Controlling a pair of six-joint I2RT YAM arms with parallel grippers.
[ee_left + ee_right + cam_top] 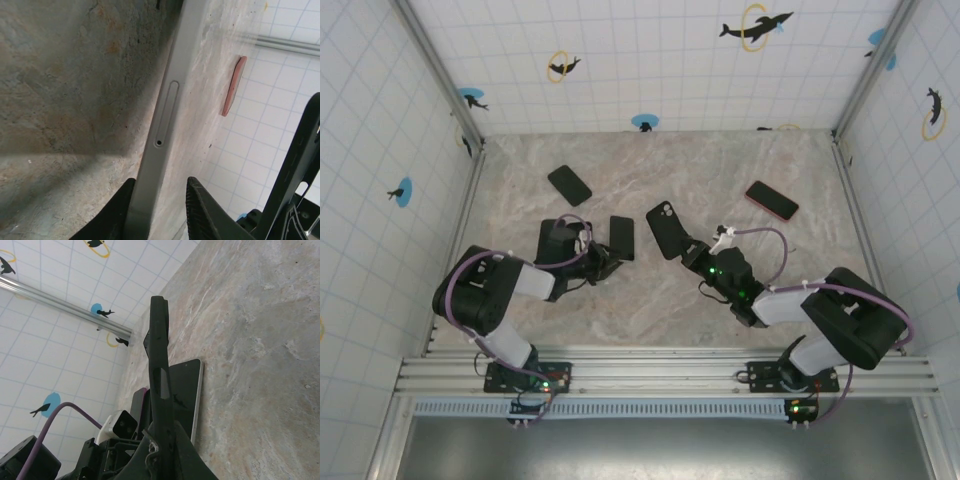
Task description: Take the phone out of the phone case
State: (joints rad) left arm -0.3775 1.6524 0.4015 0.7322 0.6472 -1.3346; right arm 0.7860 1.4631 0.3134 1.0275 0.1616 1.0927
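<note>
Left end effector (159,205) straddles the bare phone (165,110) at its grey edge, by the SIM tray. The jaws stand slightly parted, with one finger (201,212) clear of the metal: grip released. The phone is up off the worktop (720,160), just left of centre. Right end effector (688,252) is clenched on the empty black phone case (665,228), held tilted up beside the phone, apart from it. A second black phone (569,184) and a red-edged phone (771,200) lie farther back.

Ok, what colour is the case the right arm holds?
Black; the case shows best in the top view.
</note>
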